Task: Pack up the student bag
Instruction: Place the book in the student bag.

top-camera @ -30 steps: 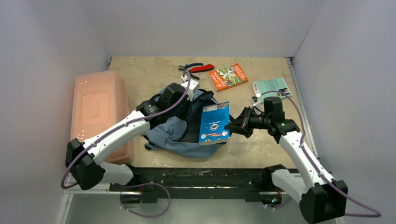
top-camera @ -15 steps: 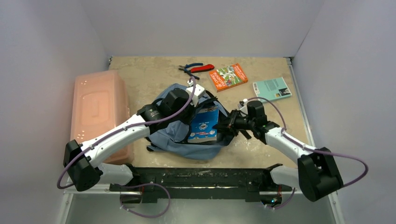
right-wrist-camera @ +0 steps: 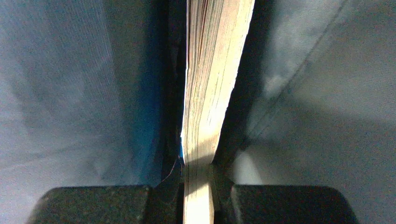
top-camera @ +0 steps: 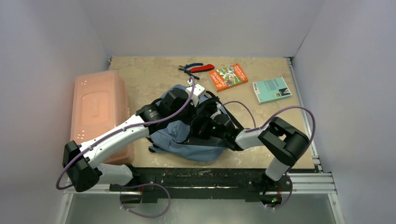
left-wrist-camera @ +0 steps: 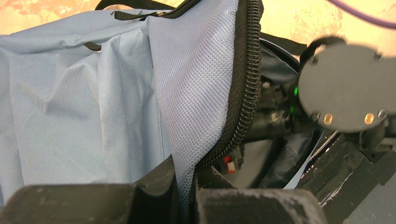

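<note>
Since a second ago the right arm has swung in from the right of the student bag [top-camera: 173, 132] and pushed the right gripper [right-wrist-camera: 198, 198] deep into its opening. The blue-covered book [right-wrist-camera: 212, 93] has gone in with it and no longer shows from above. The jaws stand a little apart, clamped on the book's thin block of cream pages. Smooth grey-blue lining presses close on both sides, leaving little room there.

The left gripper [left-wrist-camera: 187, 200] is closed tight on the bag's coarse woven fabric just beside the black coil zip [left-wrist-camera: 243, 93], holding that edge of the mouth up. Past the zip, inside the opening, sits the round dark wrist housing [left-wrist-camera: 345, 88] of the right arm.

The bag itself lies crumpled and soft about the middle of the beige mottled tabletop [top-camera: 149, 77], with dark straps [left-wrist-camera: 135, 14] along its far side. To its left is a rigid translucent pink box [top-camera: 98, 109] with rounded corners, the left arm crossing between them. Beyond the bag lie pliers [top-camera: 196, 68] with red and blue handles. Beyond and to its right is a glossy orange book [top-camera: 228, 76], lying flat, and farther right a teal book [top-camera: 272, 89]. A wide stretch of tabletop lies between the bag and the teal book.
</note>
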{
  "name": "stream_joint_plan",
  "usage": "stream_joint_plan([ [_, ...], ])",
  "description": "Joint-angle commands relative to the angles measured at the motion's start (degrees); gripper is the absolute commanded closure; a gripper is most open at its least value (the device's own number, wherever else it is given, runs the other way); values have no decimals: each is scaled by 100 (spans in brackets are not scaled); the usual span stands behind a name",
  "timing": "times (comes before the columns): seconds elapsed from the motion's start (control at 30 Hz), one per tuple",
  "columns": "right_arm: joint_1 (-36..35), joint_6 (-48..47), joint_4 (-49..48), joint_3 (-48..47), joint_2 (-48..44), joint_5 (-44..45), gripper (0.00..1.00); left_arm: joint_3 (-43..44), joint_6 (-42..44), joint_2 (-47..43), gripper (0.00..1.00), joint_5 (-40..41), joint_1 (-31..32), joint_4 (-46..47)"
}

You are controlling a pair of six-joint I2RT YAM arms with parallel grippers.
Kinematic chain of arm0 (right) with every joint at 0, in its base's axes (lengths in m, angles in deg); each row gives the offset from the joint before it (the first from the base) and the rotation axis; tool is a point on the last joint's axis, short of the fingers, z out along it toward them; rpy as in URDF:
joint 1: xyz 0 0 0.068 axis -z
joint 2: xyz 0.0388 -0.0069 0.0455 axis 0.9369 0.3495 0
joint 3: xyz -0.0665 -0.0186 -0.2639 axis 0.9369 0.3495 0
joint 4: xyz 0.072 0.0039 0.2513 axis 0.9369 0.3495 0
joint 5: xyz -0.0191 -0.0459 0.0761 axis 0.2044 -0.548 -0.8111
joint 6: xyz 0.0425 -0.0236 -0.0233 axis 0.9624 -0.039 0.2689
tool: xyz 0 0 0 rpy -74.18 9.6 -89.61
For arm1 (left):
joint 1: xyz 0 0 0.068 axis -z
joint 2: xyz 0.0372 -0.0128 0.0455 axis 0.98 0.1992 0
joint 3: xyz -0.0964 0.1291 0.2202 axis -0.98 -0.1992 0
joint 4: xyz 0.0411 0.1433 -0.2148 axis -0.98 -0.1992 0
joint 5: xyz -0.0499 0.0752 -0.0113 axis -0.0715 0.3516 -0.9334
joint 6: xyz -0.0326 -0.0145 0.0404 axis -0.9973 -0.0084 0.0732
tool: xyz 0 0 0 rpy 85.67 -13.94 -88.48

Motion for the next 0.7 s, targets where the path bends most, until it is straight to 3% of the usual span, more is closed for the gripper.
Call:
stream_joint_plan([
  [0.0,-501,99,-1983,-347,386,1625,100,208,-9,-256,100,-20,39,487],
  [0.27,-717,-108,-2154,-771,944,3016,100,229,35,-317,100,262,23,398],
  [0.67,-788,-112,-2836,-1065,2031,2803,100,137,131,-424,100,733,18,435],
])
